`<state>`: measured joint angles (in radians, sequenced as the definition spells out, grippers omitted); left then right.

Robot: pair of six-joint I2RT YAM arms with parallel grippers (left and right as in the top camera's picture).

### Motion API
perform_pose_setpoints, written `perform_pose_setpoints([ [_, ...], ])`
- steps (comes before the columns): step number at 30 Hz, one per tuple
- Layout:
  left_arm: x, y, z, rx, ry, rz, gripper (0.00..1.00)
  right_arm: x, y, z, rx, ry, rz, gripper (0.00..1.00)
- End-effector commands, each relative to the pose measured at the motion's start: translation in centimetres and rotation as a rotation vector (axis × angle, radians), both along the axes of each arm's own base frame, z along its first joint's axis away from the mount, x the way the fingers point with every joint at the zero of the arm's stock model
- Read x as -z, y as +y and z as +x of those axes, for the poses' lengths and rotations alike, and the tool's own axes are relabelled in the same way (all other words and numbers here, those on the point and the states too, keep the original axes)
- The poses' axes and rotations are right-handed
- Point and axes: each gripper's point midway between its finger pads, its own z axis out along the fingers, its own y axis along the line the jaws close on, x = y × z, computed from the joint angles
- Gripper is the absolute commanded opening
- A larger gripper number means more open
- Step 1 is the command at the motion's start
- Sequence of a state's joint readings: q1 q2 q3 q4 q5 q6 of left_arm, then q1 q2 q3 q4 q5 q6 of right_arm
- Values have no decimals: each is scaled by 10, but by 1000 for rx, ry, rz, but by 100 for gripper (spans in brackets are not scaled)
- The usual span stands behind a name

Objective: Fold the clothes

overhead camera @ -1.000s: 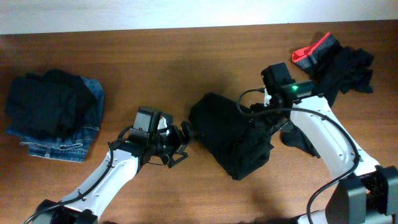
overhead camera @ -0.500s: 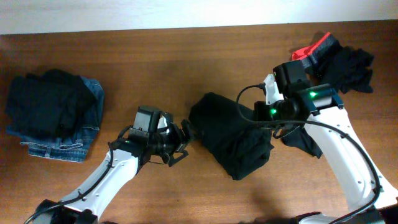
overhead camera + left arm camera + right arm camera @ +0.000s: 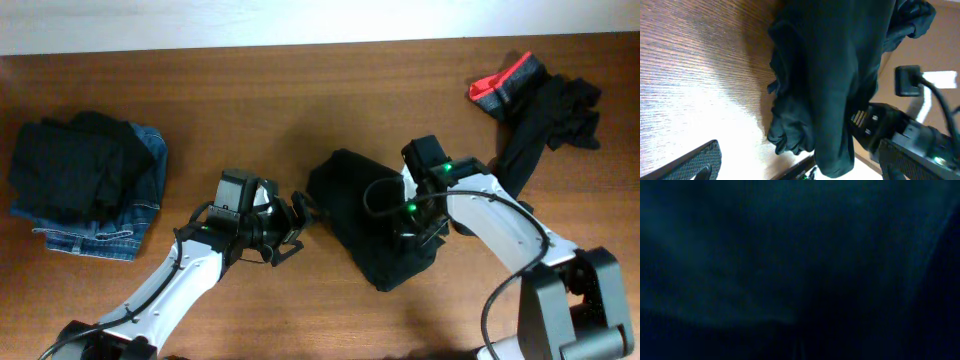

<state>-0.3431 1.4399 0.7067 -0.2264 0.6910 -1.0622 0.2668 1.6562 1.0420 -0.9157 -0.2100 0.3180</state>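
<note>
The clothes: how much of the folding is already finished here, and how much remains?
Done, it seems: the folded stack of black pieces on blue jeans at the left of the table. In hand: the black garment in the middle, with the right gripper pressed into it and the left gripper open at its edge. Left: the loose heap at the far right, including a red-edged piece.

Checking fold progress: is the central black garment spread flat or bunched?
Bunched. The black garment lies in a rumpled heap with creased, lumpy edges, not laid flat.
</note>
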Motion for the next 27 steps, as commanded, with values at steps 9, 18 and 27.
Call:
perform_pose_setpoints([
  [9,24,-53,-4,50,51,-67,99,19,-3,-4,71,59,34,4],
  [18,53,-84,3,57,110,-165,99,16,6,-4,60,60,87,4],
  [27,71,-115,5,52,146,-236,99,16,7,-3,59,58,90,4],
])
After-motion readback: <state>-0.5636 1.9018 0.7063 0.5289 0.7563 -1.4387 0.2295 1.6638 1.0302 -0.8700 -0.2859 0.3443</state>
